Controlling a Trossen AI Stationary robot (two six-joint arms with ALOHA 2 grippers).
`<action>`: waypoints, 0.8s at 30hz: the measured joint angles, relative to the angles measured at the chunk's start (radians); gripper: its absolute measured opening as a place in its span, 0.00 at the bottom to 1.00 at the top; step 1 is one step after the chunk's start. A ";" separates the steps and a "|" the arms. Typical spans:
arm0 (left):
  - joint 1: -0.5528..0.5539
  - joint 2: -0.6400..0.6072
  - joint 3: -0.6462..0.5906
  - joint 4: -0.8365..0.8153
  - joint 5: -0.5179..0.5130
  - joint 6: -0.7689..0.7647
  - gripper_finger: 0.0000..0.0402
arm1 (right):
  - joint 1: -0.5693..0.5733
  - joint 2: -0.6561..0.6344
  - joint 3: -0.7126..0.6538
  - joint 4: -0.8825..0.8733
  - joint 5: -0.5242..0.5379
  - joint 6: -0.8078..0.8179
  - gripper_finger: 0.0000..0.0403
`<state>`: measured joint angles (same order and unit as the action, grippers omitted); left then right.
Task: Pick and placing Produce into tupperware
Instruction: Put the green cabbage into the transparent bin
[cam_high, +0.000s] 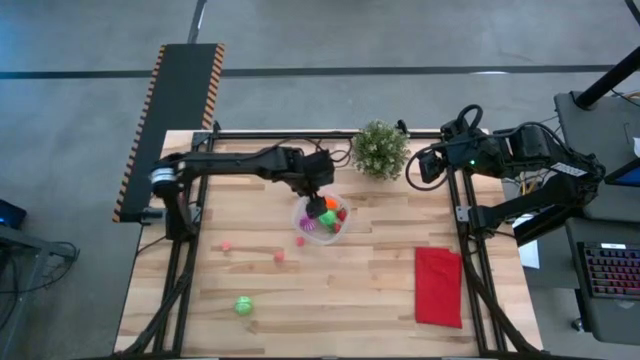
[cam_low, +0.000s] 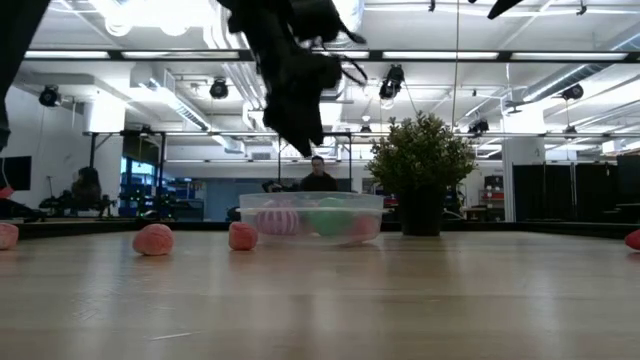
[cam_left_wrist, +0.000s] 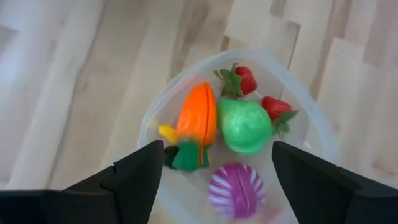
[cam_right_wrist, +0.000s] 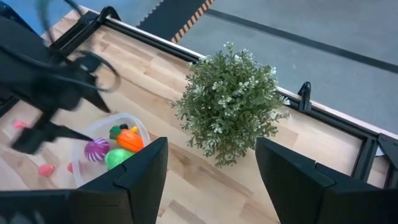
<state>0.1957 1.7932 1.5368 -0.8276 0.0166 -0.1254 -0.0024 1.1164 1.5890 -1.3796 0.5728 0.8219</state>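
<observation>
Wooden surface (cam_high: 330, 290), seen from above: left arm reaches in over the bowl (cam_high: 303, 214) near the surface's centre, right arm parked at the far right edge beside the plant (cam_high: 380, 149). Red cloth (cam_high: 438, 286) lies flat at near right, well apart from the work.

Left gripper (cam_high: 319, 207) hangs directly over the bowl, fingers (cam_left_wrist: 134, 177) spread wide w/ nothing between them. Below, inside the bowl: orange carrot (cam_left_wrist: 196, 120), green pear (cam_left_wrist: 244, 126), two strawberries (cam_left_wrist: 245, 78) and a purple striped ball (cam_left_wrist: 236, 191), all resting on the bottom, clear of the fingers.

Right gripper (cam_right_wrist: 211, 180) waits w/ fingers apart, holding nothing, facing the plant.

Still loose on the surface: green ball (cam_high: 242, 305) near the front, pink pieces (cam_high: 278, 256) left of the bowl.

Risks, as judged: bowl is light and shallow, so fingers catching the rim on the way up could tip or drag it and spill the produce. Round pieces outside may roll off if nudged on approach.
</observation>
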 joint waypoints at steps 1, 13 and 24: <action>-0.003 -0.018 -0.001 -0.007 -0.001 -0.006 0.71 | 0.000 0.000 0.000 0.000 0.000 -0.002 0.58; -0.033 -0.079 -0.009 -0.311 -0.035 -0.434 0.71 | 0.000 0.000 0.000 0.004 -0.003 -0.004 0.58; -0.137 -0.088 -0.058 -0.303 -0.088 -0.496 0.71 | 0.000 0.000 0.000 -0.004 -0.061 0.073 0.58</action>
<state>0.0592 1.7052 1.4791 -1.1303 -0.0716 -0.6216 -0.0021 1.1164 1.5890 -1.3834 0.5115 0.8951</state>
